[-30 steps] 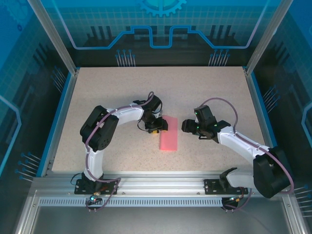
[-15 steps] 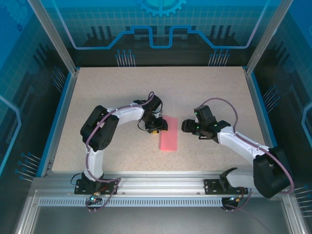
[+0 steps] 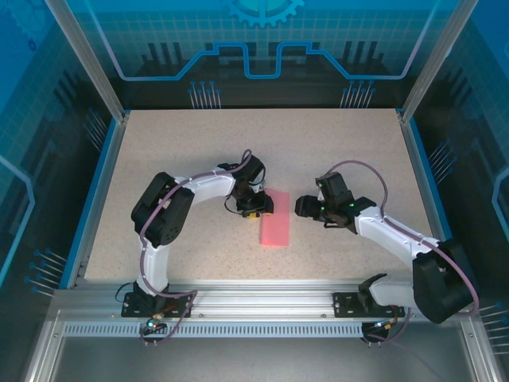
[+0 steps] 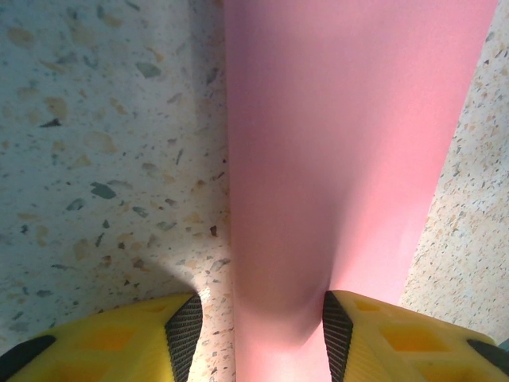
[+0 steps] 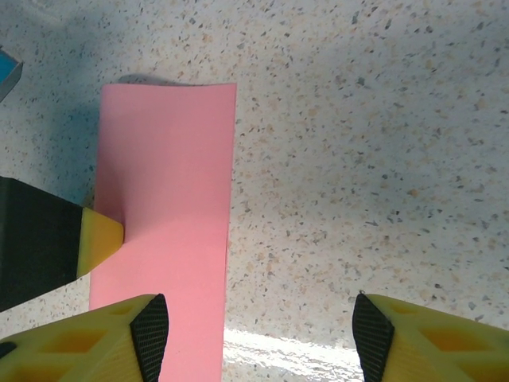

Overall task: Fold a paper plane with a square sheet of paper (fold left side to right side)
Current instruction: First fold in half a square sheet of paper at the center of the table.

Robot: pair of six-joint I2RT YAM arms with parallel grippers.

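Observation:
The square sheet of paper (image 3: 276, 223) lies flat on the table, folded in half into a narrow salmon-pink strip. My left gripper (image 3: 256, 208) stands open at the strip's left edge. In the left wrist view the strip (image 4: 342, 143) runs up between the yellow fingers (image 4: 262, 334): the left one is over bare table, the right one over the paper. My right gripper (image 3: 304, 207) hovers open just right of the strip. In the right wrist view the paper (image 5: 171, 199) lies under my left finger, and bare table fills the gap of my gripper (image 5: 261, 326).
The speckled tabletop (image 3: 342, 151) is bounded by blue rails and clear panels on the left and right sides. A yellow fingertip of the left gripper (image 5: 102, 239) rests on the strip's left edge in the right wrist view.

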